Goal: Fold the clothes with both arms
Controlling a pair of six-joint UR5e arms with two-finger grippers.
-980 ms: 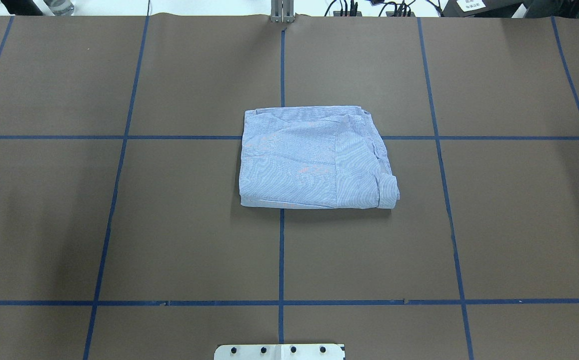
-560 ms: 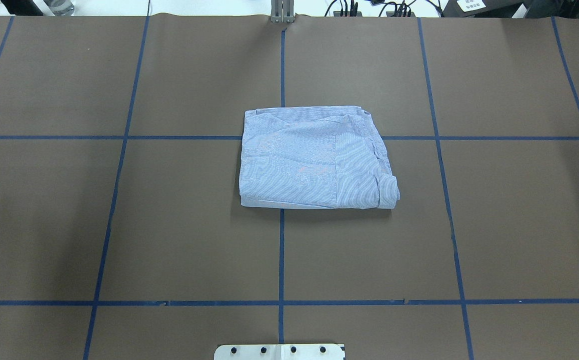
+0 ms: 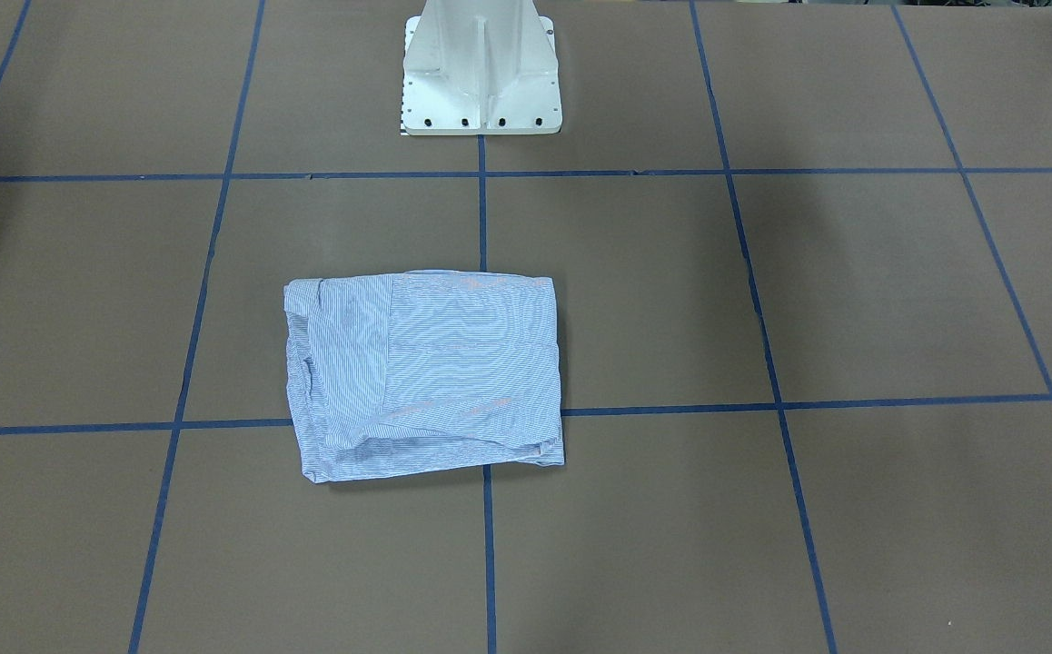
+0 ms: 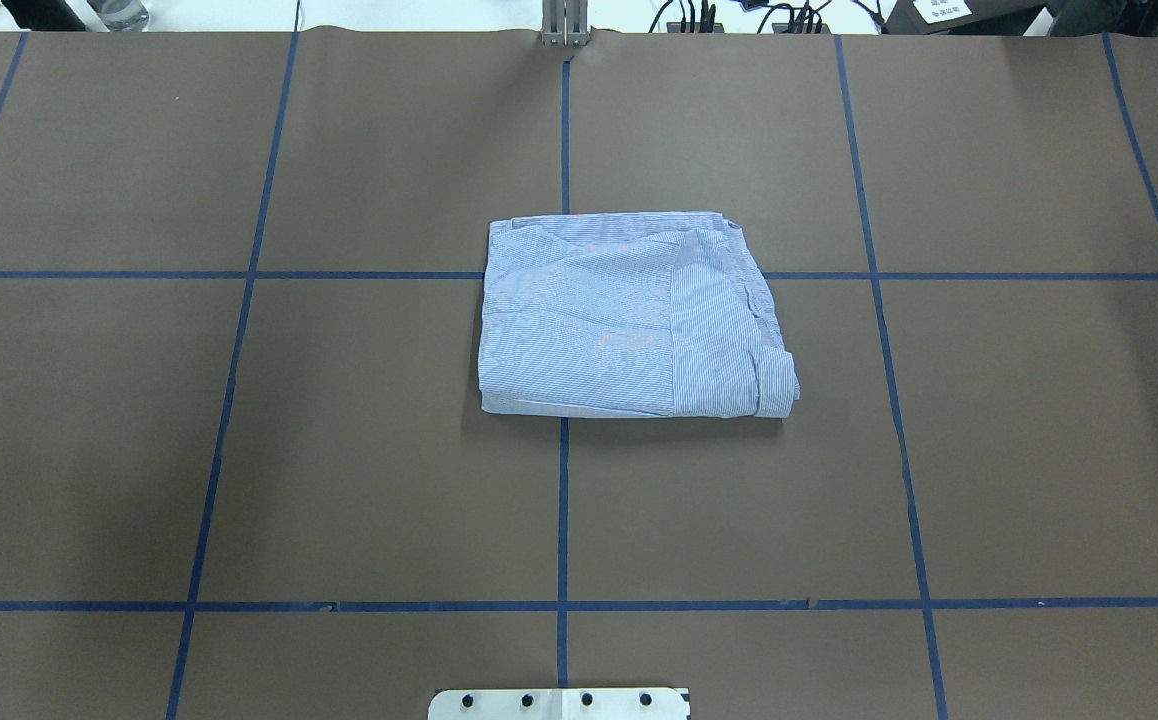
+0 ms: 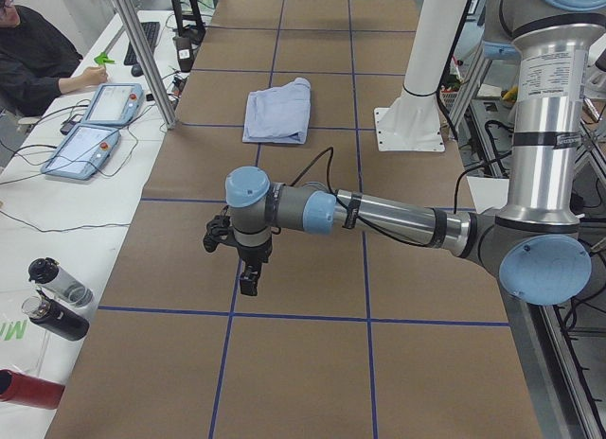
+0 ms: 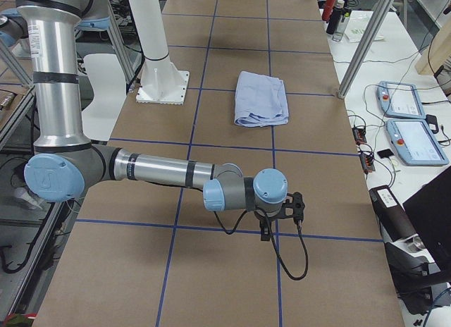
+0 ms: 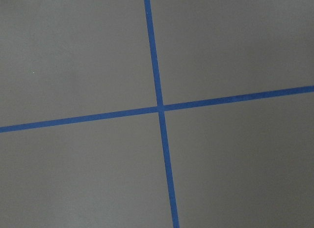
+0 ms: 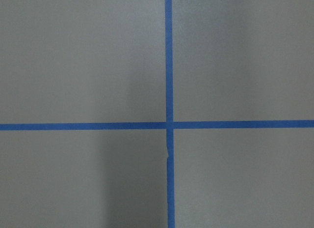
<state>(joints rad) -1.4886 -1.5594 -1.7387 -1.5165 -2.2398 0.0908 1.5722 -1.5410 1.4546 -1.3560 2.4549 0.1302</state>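
Observation:
The light blue-and-white striped shirt (image 4: 629, 315) lies folded into a compact rectangle at the middle of the brown table; it also shows in the front view (image 3: 426, 372) and both side views (image 5: 276, 113) (image 6: 261, 98). No gripper touches it. My left gripper (image 5: 248, 278) hangs over bare table far from the shirt, at the table's left end. My right gripper (image 6: 282, 208) hangs over bare table at the right end. I cannot tell whether either is open or shut. Both wrist views show only brown table and crossing blue tape.
The white pedestal base (image 3: 481, 73) stands on the robot's side. Blue tape lines (image 4: 563, 500) grid the table. An operator (image 5: 33, 51), teach pendants (image 5: 90, 127) and bottles (image 5: 57, 297) are along the far edge.

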